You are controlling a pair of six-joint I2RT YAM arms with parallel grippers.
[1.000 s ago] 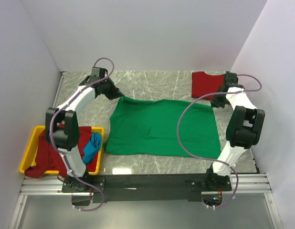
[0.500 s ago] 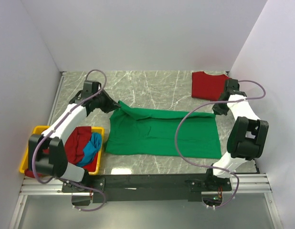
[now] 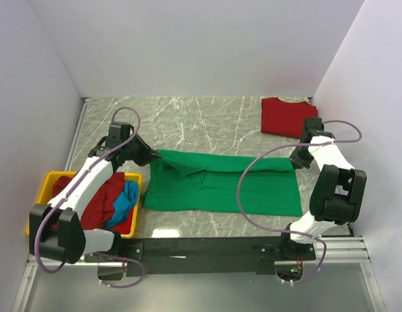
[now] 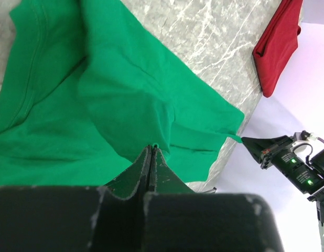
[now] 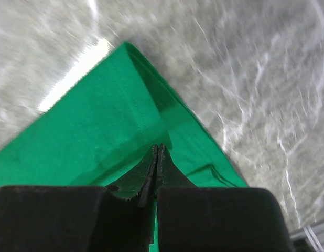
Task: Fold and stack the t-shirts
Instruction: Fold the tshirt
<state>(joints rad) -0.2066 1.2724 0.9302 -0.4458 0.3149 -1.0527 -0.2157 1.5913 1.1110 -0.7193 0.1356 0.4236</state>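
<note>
- Holding the far edge of the green shirt (image 3: 220, 185): left fingers (image 4: 149, 157) are clamped on its left corner, right fingers (image 5: 151, 163) on its right corner.
- The shirt lies on the bench (image 3: 207, 117), nearward of both sets of fingers. Its long axis runs from one set to the other.
- Count: one green shirt; one folded red shirt (image 3: 285, 116) beyond the right fingers; one dark red shirt (image 3: 100, 201) and one blue shirt (image 3: 126, 201) in one yellow bin (image 3: 41, 195).

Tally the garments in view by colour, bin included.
Green: 1, the green t-shirt, spread out.
Red: 2, the folded red shirt and the red cloth in the yellow bin, maybe several pieces.
Blue: 1, the blue cloth in the bin.
Total: 4, at least.
</note>
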